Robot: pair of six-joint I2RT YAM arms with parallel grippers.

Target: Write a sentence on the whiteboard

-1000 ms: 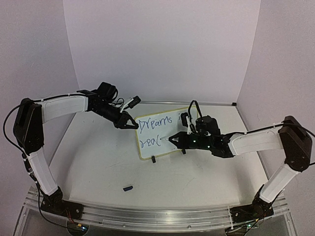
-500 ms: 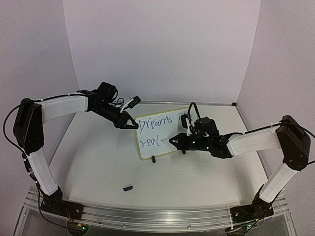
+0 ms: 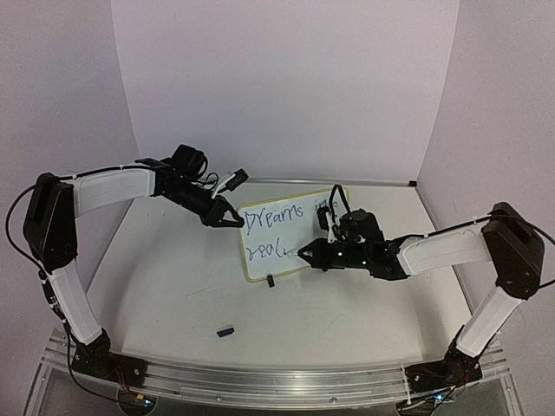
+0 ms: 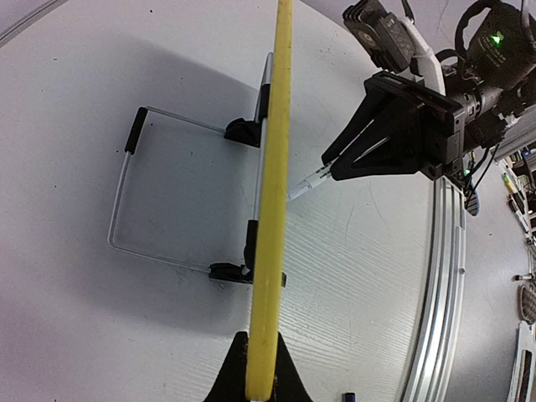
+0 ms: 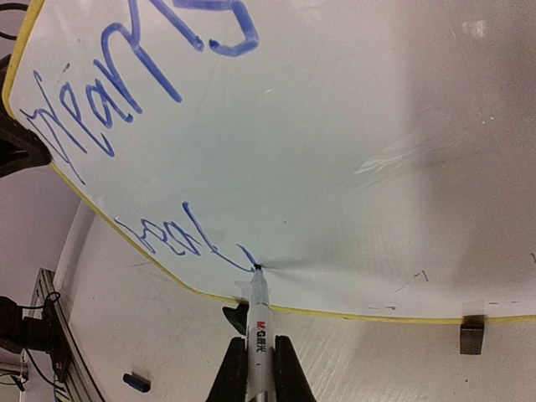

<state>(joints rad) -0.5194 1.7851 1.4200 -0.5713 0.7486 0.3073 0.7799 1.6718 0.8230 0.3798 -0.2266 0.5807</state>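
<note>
While the left hand [image 3: 232, 220] clamps shut on the left edge of the whiteboard [image 3: 290, 230], apparently bracing it against the push of writing, the right hand [image 3: 303, 252] pinches a marker [image 5: 258, 314] tight between its fingers and presses the tip to the board's face. Leaning on a wire stand [image 4: 126, 193] with black clip feet, the board sits toward the far edge of the tabletop [image 3: 165, 277], roughly midway between the 2 arms, its white face turned to the pen. The sentence [image 5: 126, 75] runs in blue over 2 lines. "Dreams" is plain on the upper line, and marks to its right are too small to read. The lower line reads roughly "real", with the tip resting at the end of the last stroke. That word looks unfinished, so the writing appears well along but not complete. A small dark blue object [image 3: 226, 331], possibly the marker's cap, lies well apart, toward the tabletop's front edge.
</note>
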